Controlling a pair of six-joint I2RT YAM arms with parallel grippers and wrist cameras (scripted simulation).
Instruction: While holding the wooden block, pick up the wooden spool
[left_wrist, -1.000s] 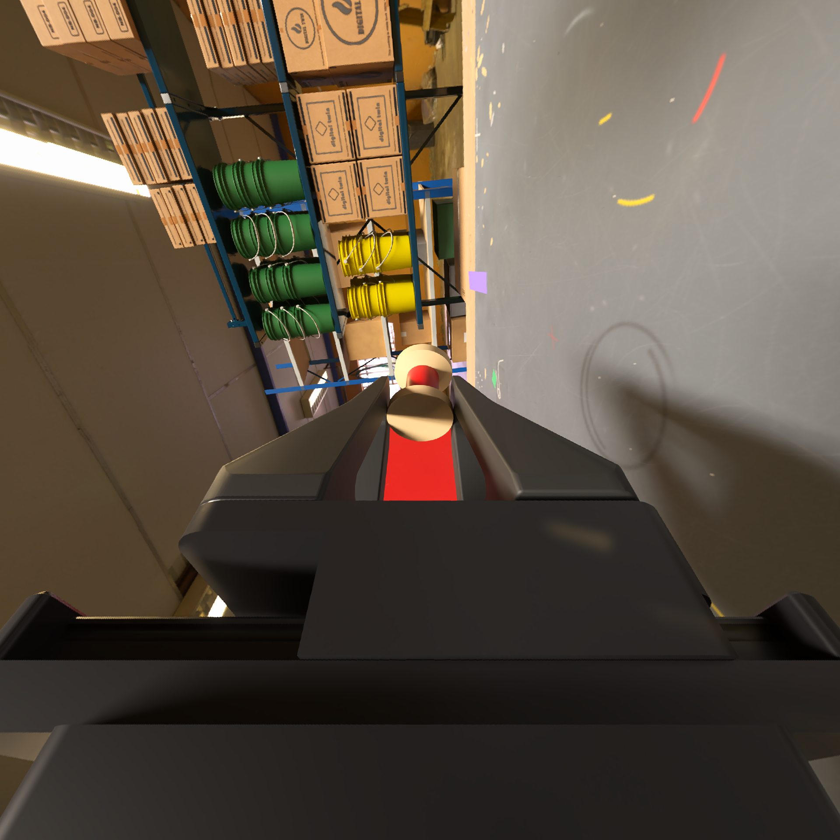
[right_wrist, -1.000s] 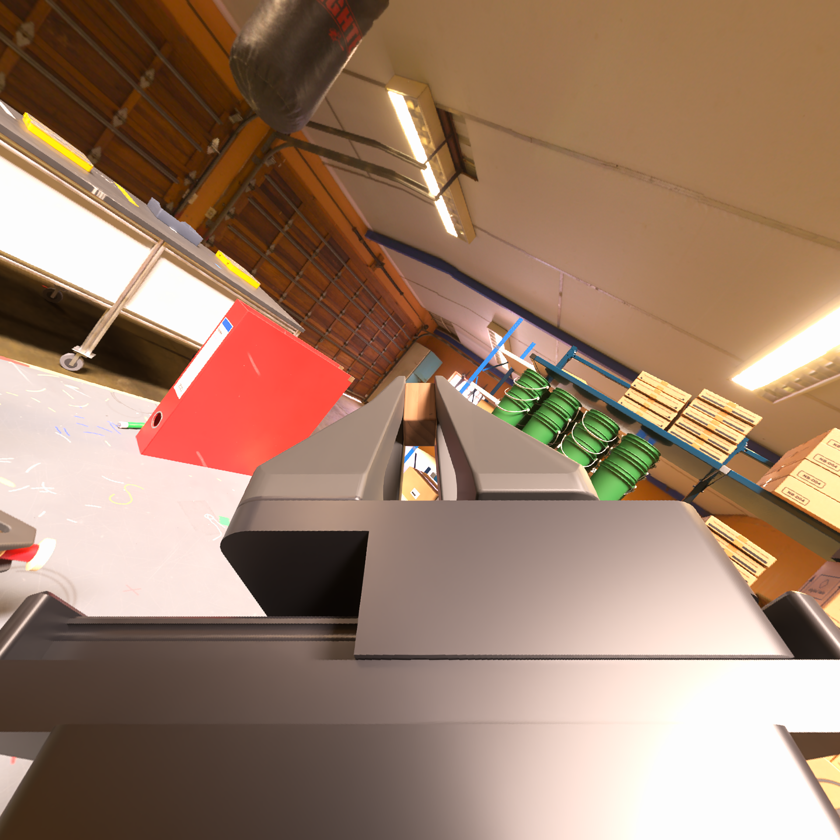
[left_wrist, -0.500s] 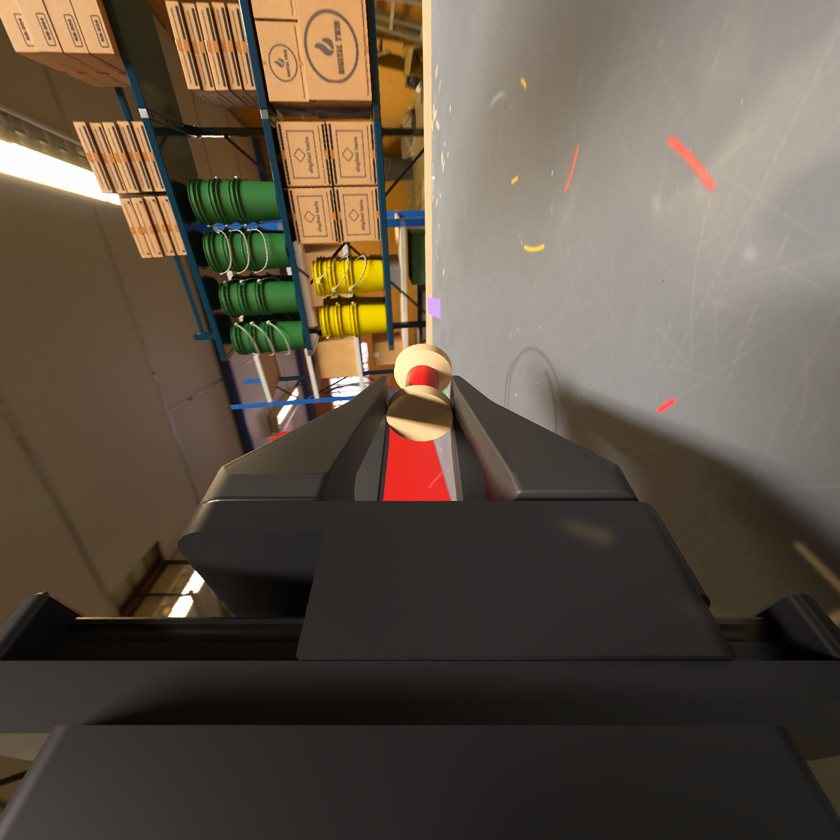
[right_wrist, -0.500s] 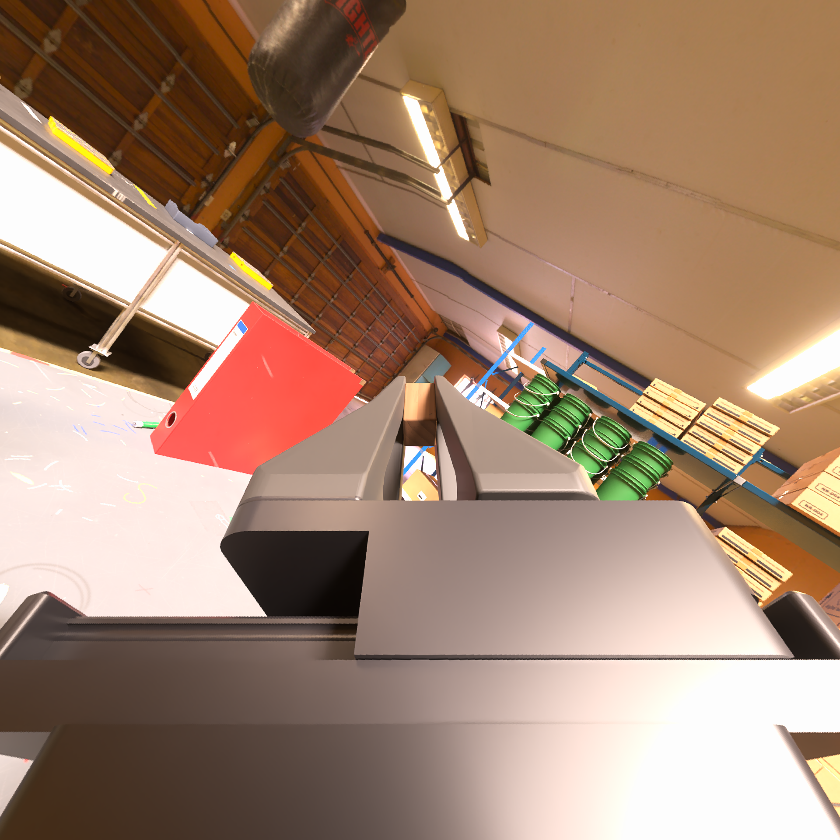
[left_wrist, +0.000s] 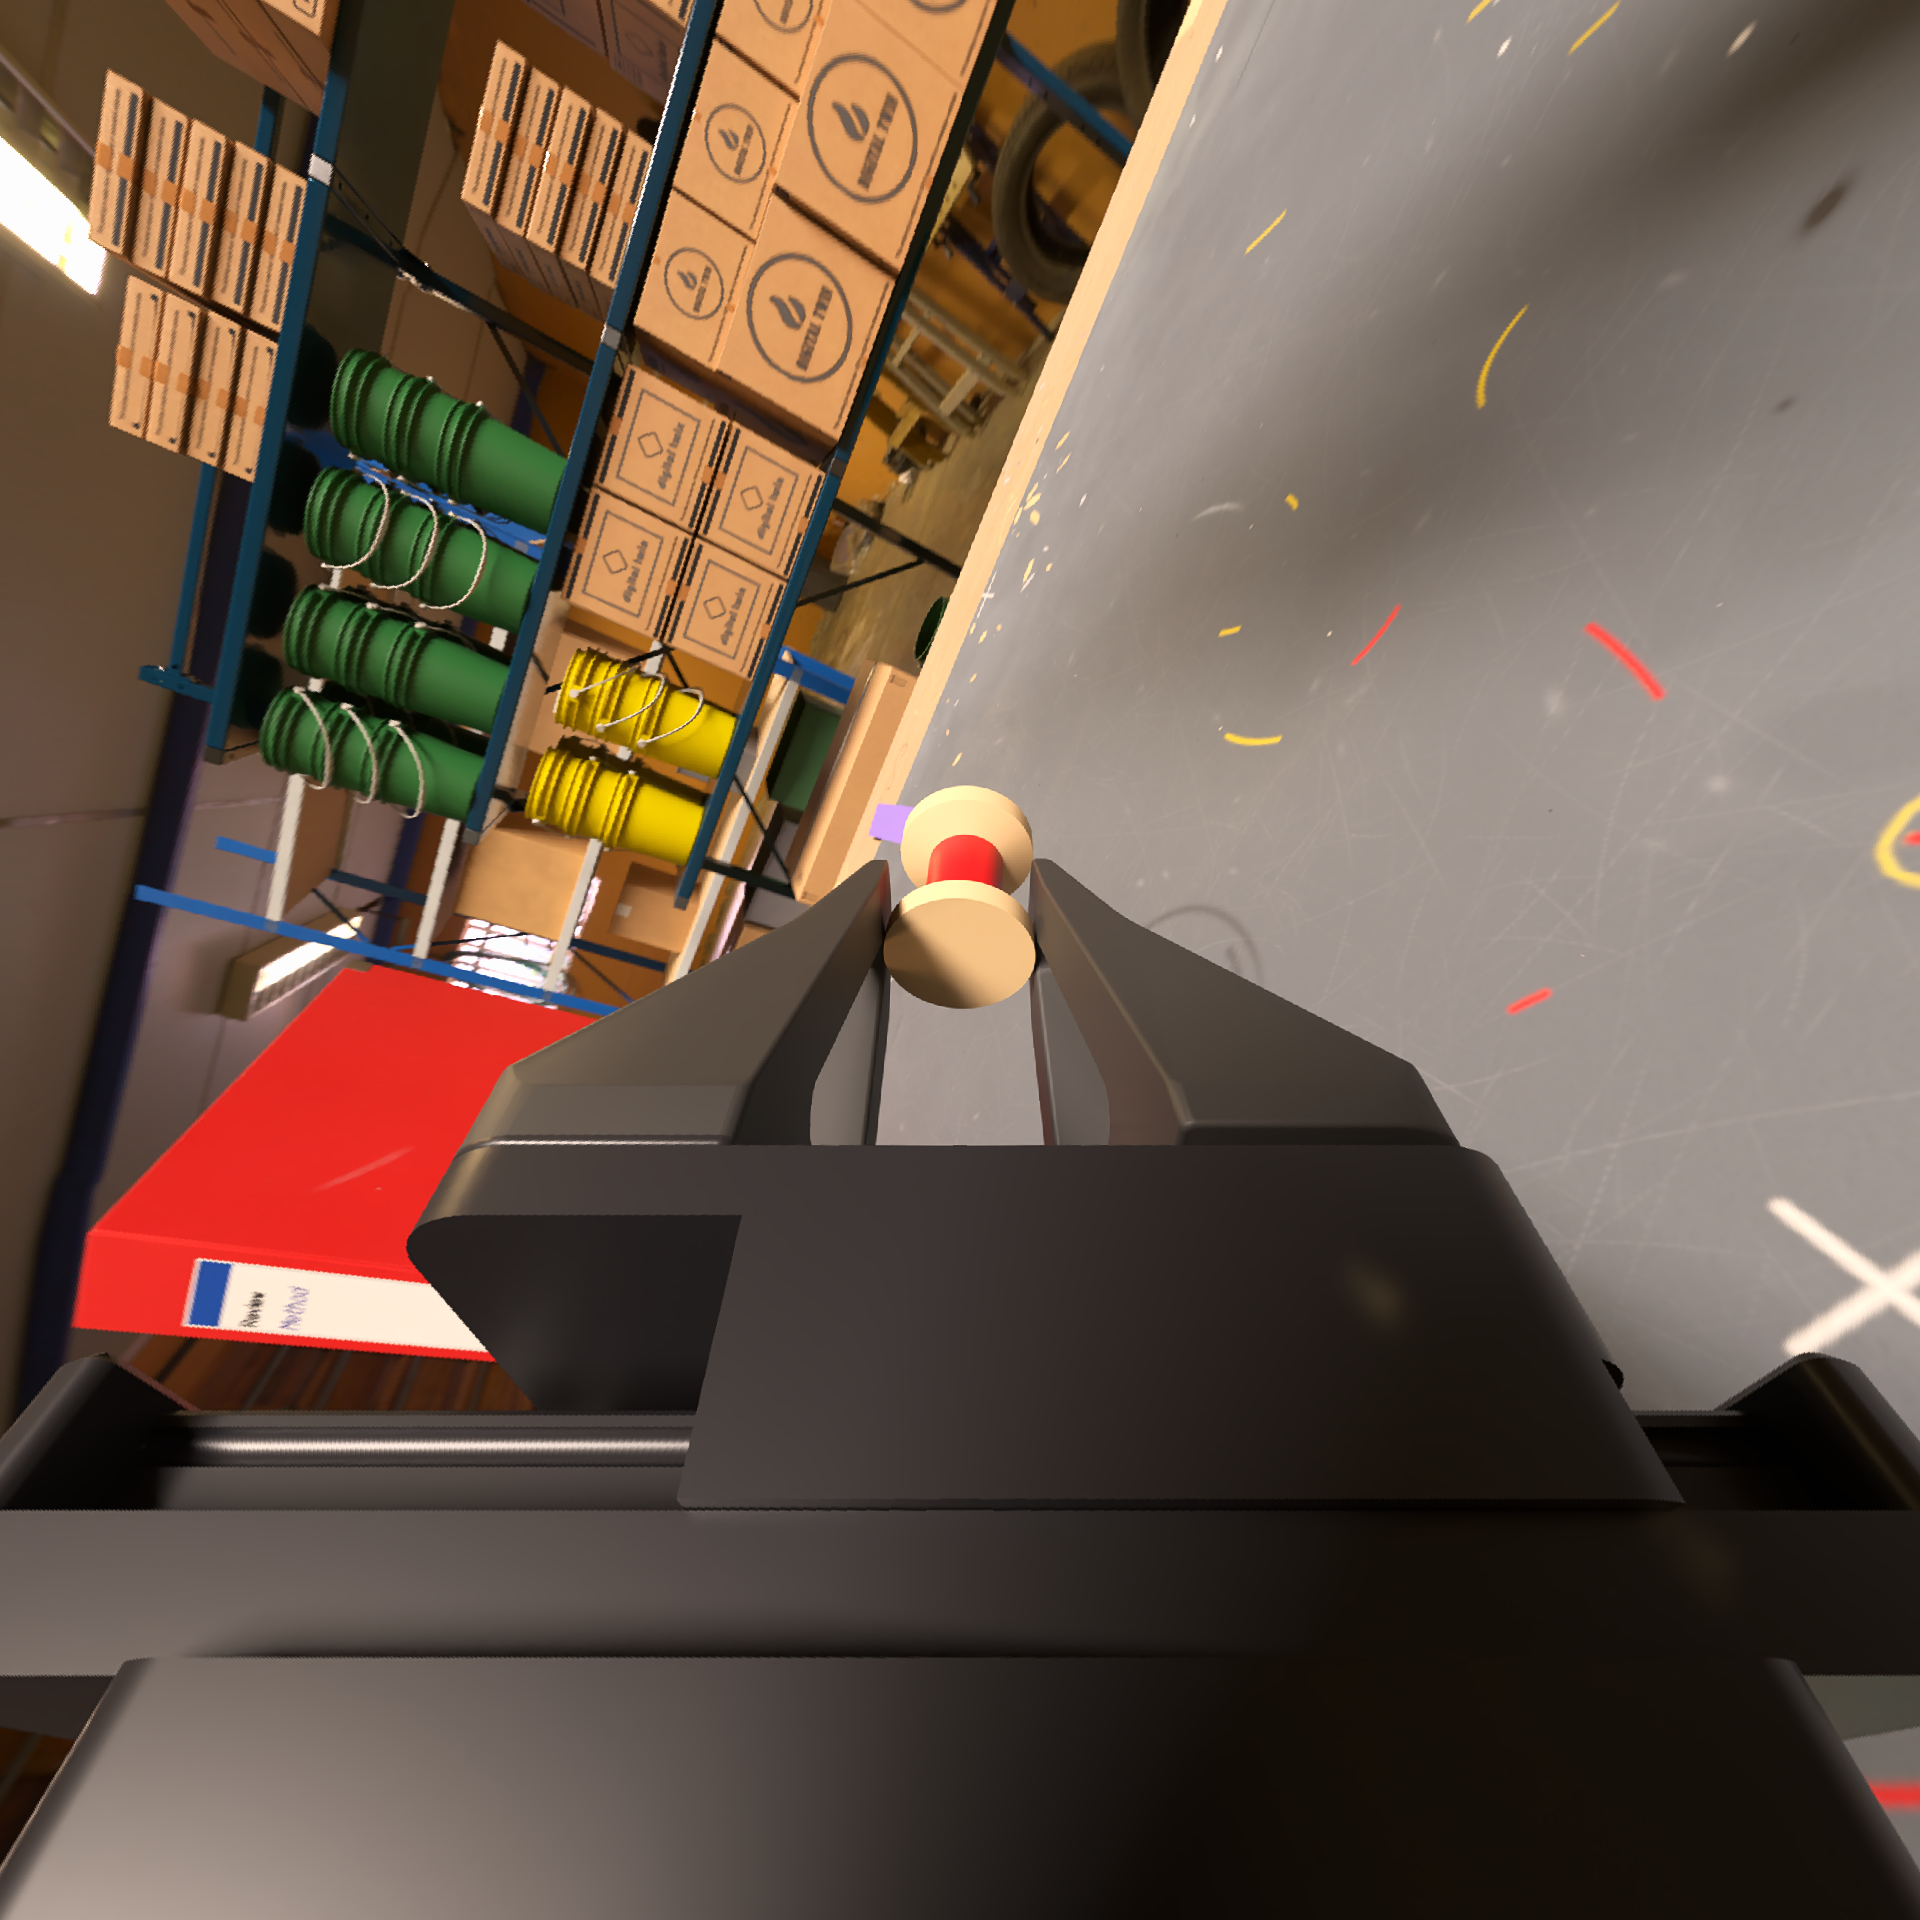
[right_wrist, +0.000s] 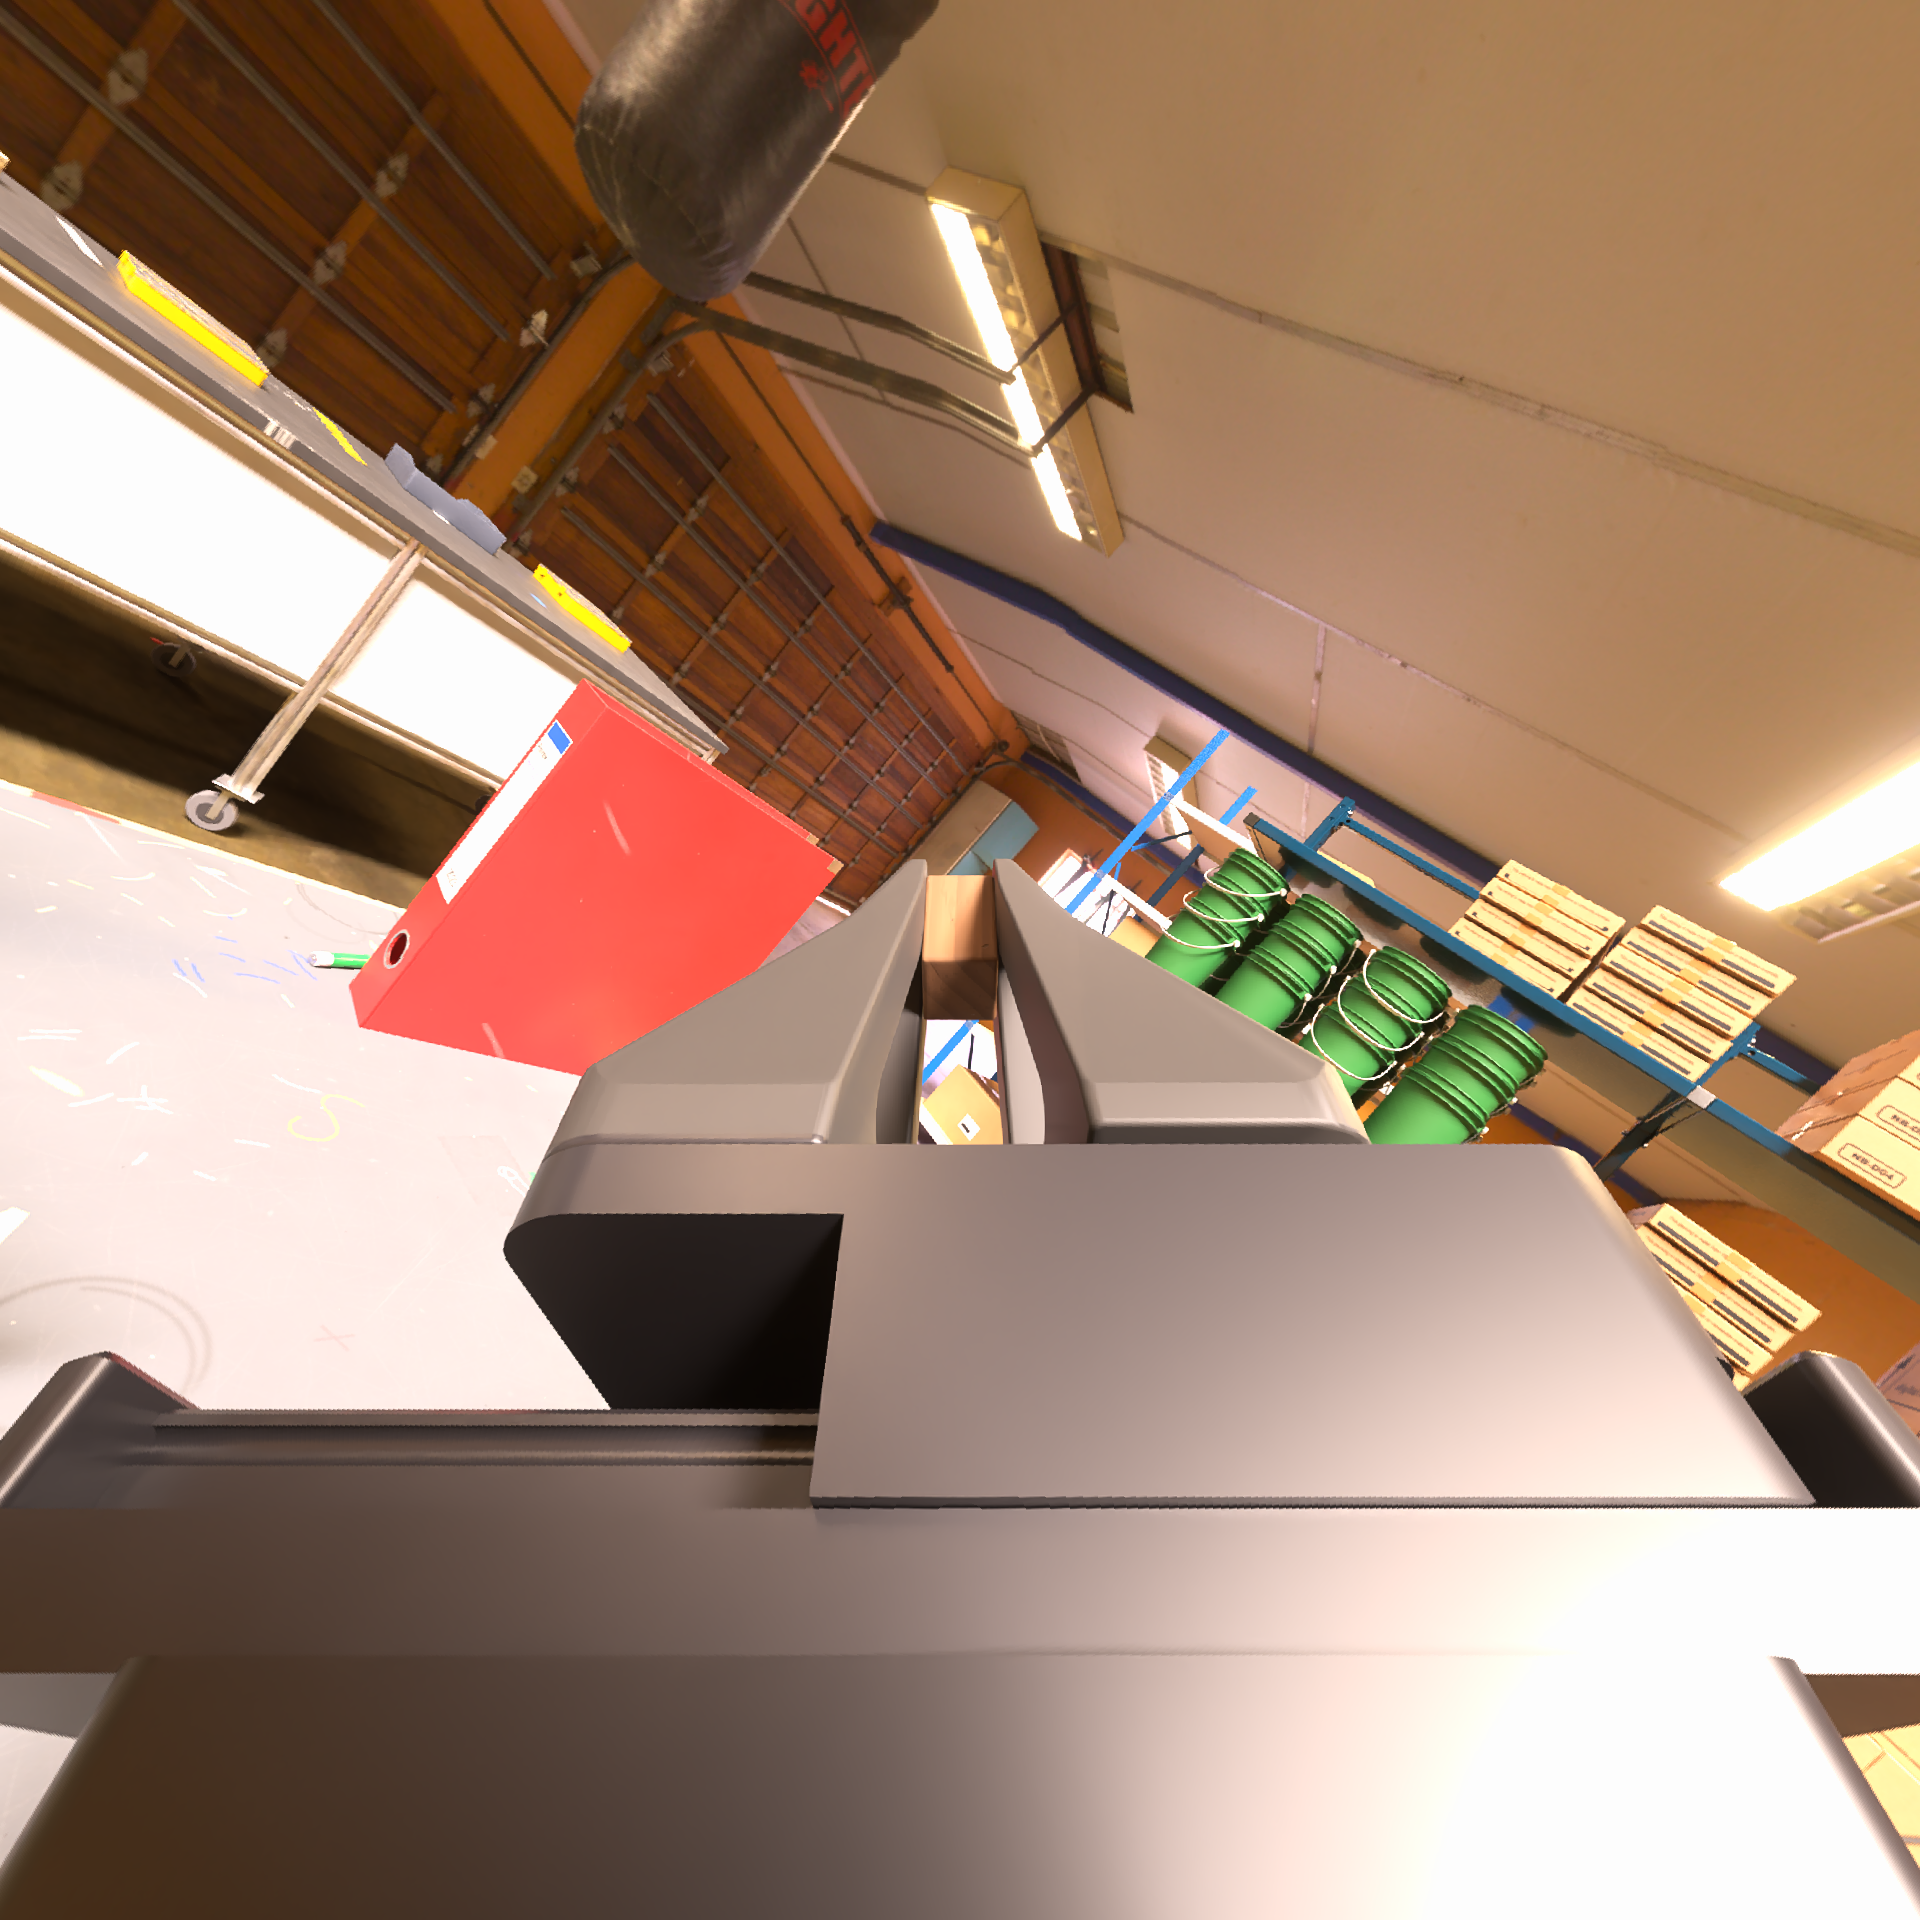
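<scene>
In the left wrist view my left gripper (left_wrist: 961, 914) is shut on the wooden spool (left_wrist: 964, 896), a pale wooden reel with a red core, held between the fingertips above the grey table (left_wrist: 1455, 644). In the right wrist view my right gripper (right_wrist: 960, 935) is shut on the wooden block (right_wrist: 958, 943), a small brown block pinched between the fingertips and lifted well off the table (right_wrist: 156, 1091). Most of the block is hidden by the fingers (right_wrist: 831, 997).
A red binder stands on the table, to the left in the left wrist view (left_wrist: 312, 1153) and in the right wrist view (right_wrist: 613, 894). A green pen (right_wrist: 338, 958) lies by it. Shelves with boxes and green buckets (left_wrist: 416, 582) stand beyond the table edge.
The left gripper has turned and swung with the spool, so the red binder now shows at its left. The right gripper has drifted slightly, still holding the block.
</scene>
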